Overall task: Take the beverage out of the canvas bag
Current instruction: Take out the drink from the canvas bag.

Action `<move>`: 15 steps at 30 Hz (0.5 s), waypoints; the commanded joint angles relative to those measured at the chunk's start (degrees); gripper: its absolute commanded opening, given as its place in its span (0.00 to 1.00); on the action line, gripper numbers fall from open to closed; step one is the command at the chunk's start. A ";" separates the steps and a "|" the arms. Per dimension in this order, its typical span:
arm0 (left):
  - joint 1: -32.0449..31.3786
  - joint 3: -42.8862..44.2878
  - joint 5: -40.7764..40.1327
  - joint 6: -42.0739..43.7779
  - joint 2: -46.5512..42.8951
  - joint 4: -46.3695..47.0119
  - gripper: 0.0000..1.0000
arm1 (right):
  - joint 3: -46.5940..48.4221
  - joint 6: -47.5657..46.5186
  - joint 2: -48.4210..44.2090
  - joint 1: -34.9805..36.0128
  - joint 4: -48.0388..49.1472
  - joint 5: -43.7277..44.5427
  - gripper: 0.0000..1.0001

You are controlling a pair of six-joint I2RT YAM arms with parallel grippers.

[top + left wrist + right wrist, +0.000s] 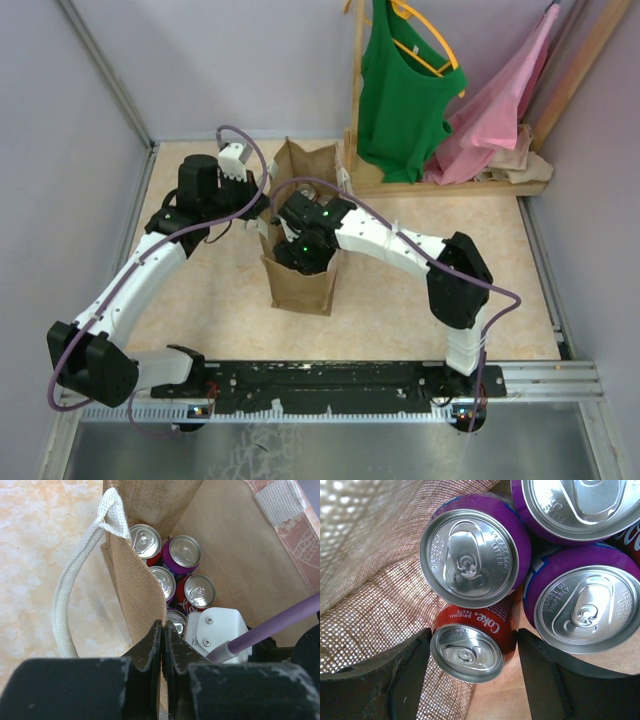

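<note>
Right gripper (474, 647) is down inside the canvas bag (235, 555), jaws apart either side of the red Coke can (467, 657), which leans tilted beside the bag wall. Left gripper (163, 632) is clamped on the bag rim.

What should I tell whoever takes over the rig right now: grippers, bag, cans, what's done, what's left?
Left gripper: shut on the canvas bag, pinching its near wall at the rim.
Right gripper: open, down inside the bag, jaws closely flanking the red Coke can.
The bag stands upright on the table; purple cans sit beside the Coke can, all inside.
Done: bag held, can straddled.
Left: close on the can and lift it out.
</note>
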 commanded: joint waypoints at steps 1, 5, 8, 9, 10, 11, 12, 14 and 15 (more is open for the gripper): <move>0.43 -0.14 -0.66 0.29 -0.79 1.25 0.09 | -2.33 1.02 3.57 0.02 1.28 -2.35 0.68; 0.43 -0.24 -0.58 0.23 -0.78 1.42 0.09 | -2.77 0.27 4.62 0.10 -0.61 -1.07 0.71; 0.43 -0.23 -0.53 0.27 -0.62 1.68 0.09 | -3.17 -0.30 5.88 0.03 -2.01 -0.60 0.71; 0.43 -0.22 -0.46 0.23 -0.58 1.69 0.09 | -3.44 -0.34 6.20 0.01 -2.22 -0.52 0.70; 0.44 -0.22 -0.52 0.15 -0.51 1.76 0.09 | -3.83 -0.29 6.55 0.06 -2.14 -0.57 0.69; 0.43 -0.23 -0.48 0.14 -0.50 1.78 0.09 | -4.28 -0.22 6.70 0.05 -1.97 -0.49 0.67; 0.44 -0.28 -0.48 0.14 -0.49 1.78 0.09 | -4.71 -0.06 6.77 0.03 -1.68 -0.37 0.63; 0.47 -0.35 -0.49 0.13 -0.49 1.78 0.09 | -5.26 0.22 7.05 0.09 -1.32 -0.15 0.52; 0.44 -0.43 -0.50 0.14 -0.50 1.78 0.09 | -5.37 0.31 7.22 0.07 -1.22 -0.07 0.45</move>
